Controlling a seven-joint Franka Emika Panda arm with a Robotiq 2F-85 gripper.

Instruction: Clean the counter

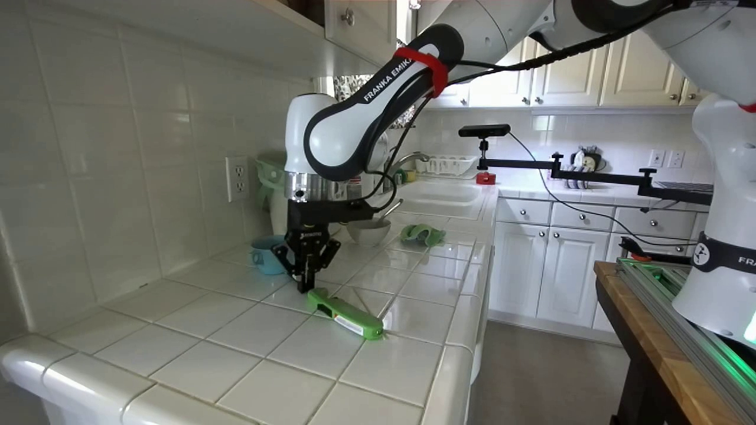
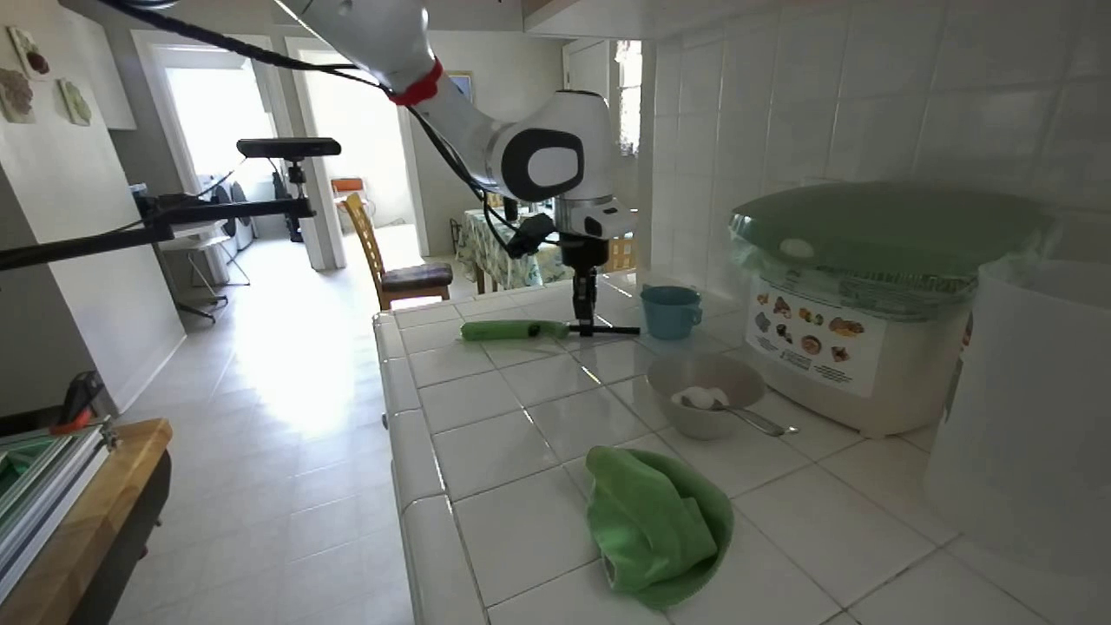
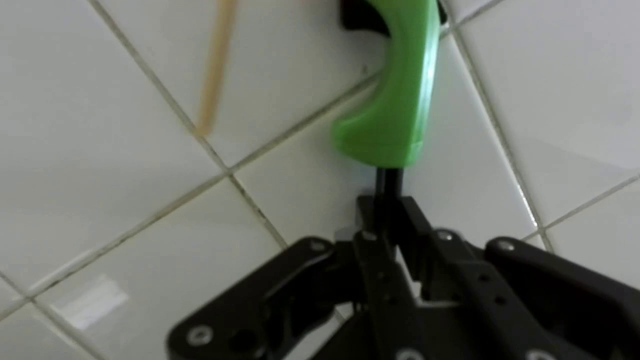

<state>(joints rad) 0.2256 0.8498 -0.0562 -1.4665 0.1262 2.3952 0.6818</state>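
The counter of glossy white tiles (image 1: 277, 378) runs through both exterior views and fills the wrist view behind the gripper. A green lighter with a long black shaft (image 1: 347, 313) lies on it, body toward the front edge, and shows in both exterior views (image 2: 512, 330). In the wrist view the lighter (image 3: 412, 65) has its shaft running between my fingertips. My gripper (image 1: 305, 285) points straight down at tile level, its fingers (image 3: 384, 207) closed around the black shaft just beyond the green body. The shaft tip sticks out past the fingers in an exterior view (image 2: 621, 330).
A thin wooden stick (image 3: 215, 70) lies beside the lighter. A blue cup (image 2: 671, 312) stands close to the gripper on the wall side. A bowl (image 2: 677, 412) with a spoon, a crumpled green cloth (image 2: 655, 529), a green-lidded bin (image 2: 811, 347) and a white container (image 2: 1024, 434) stand farther along.
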